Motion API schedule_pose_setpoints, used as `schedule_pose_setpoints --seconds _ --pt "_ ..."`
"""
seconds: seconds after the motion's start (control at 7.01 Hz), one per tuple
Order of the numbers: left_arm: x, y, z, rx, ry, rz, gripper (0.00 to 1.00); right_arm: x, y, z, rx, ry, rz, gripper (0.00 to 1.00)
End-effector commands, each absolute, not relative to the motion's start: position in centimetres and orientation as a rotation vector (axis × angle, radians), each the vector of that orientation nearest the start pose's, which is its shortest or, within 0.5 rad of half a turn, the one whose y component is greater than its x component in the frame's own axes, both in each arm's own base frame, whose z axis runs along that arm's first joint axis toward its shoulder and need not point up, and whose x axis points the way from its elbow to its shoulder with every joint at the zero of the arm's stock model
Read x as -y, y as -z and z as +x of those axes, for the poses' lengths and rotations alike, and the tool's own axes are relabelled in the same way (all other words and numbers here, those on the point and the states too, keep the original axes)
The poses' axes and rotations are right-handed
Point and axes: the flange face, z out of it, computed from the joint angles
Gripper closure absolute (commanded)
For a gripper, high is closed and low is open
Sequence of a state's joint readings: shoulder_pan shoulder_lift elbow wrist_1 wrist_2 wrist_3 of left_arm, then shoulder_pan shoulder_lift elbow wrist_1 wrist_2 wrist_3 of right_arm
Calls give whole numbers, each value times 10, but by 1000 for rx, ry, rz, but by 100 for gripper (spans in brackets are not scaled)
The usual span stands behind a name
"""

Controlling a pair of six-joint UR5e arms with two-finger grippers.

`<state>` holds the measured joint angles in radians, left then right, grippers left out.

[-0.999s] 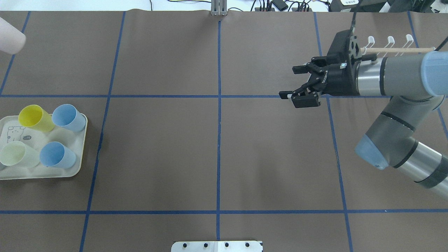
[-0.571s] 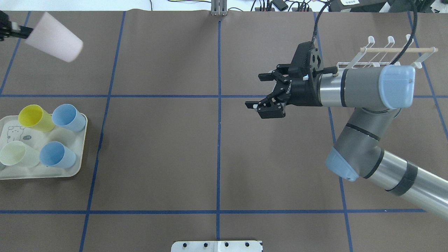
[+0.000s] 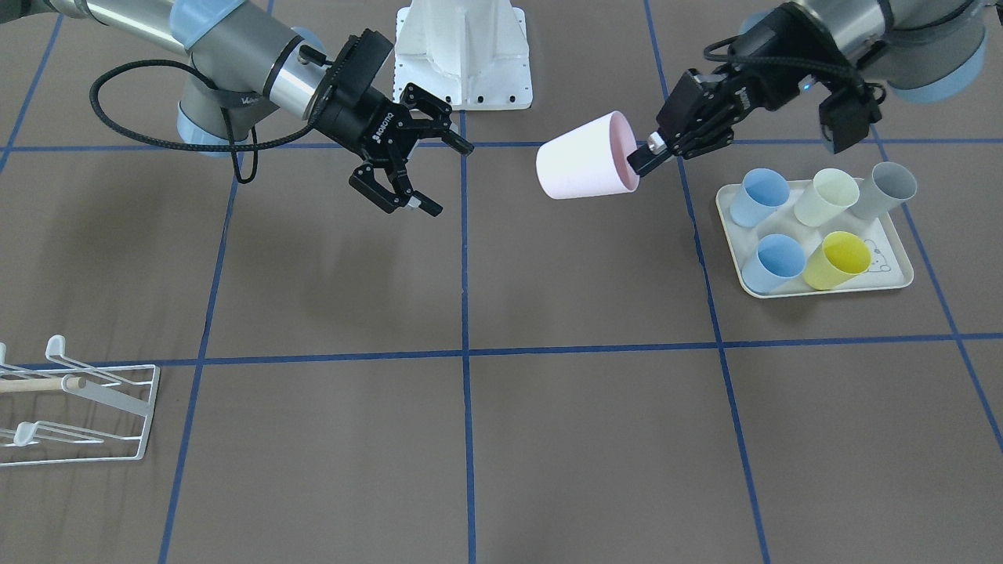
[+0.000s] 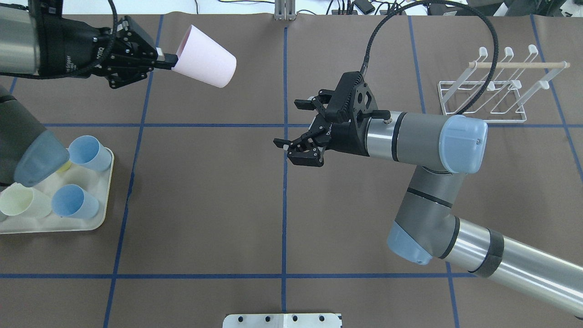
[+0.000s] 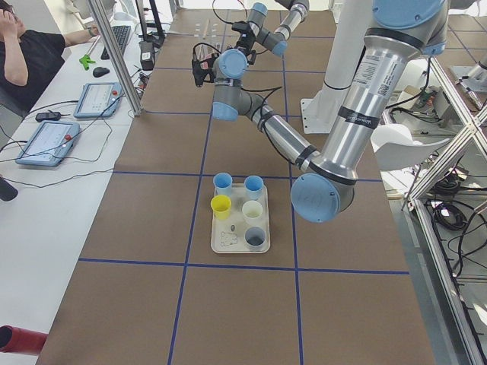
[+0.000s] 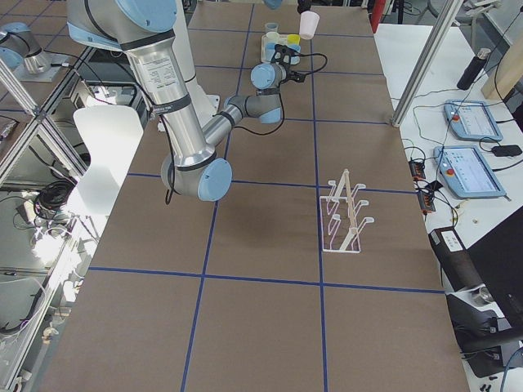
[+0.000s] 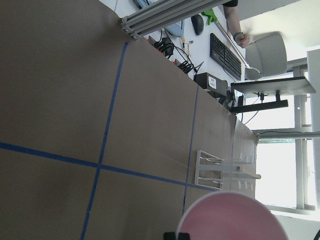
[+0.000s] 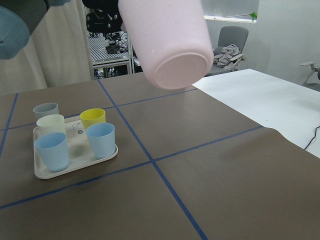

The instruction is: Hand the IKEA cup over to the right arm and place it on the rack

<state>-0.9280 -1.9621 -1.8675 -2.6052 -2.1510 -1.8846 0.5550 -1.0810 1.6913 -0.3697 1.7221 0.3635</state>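
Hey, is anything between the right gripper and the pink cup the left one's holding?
No. Nothing visible stands between the pink cup, held aloft in the left gripper, and the open right gripper.

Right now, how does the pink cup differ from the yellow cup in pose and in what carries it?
The pink cup hangs in the air, its rim pinched by the left gripper; the yellow cup stands on the tray, ungripped. The pink cup lies nearly sideways, base toward the right gripper; the yellow cup is upright, mouth up. Both are plain, handleless cups.
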Motion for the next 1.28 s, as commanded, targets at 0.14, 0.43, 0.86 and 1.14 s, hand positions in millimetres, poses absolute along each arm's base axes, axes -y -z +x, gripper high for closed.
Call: schedule_pose_setpoints --seconds 0.14,0.43,0.86,1.14 --pt "450 -184 299 -1728 366 47 100 407 -182 -444 1263 605 1382 1" --pt "438 -181 316 -1729 308 39 100 404 -181 -447 1271 612 1378 1" --pt "434 -183 323 -1721 267 67 100 399 -179 -451 1282 618 1376 1" --pt "428 -184 333 -1718 258 52 100 395 -179 -453 1288 622 1373 1"
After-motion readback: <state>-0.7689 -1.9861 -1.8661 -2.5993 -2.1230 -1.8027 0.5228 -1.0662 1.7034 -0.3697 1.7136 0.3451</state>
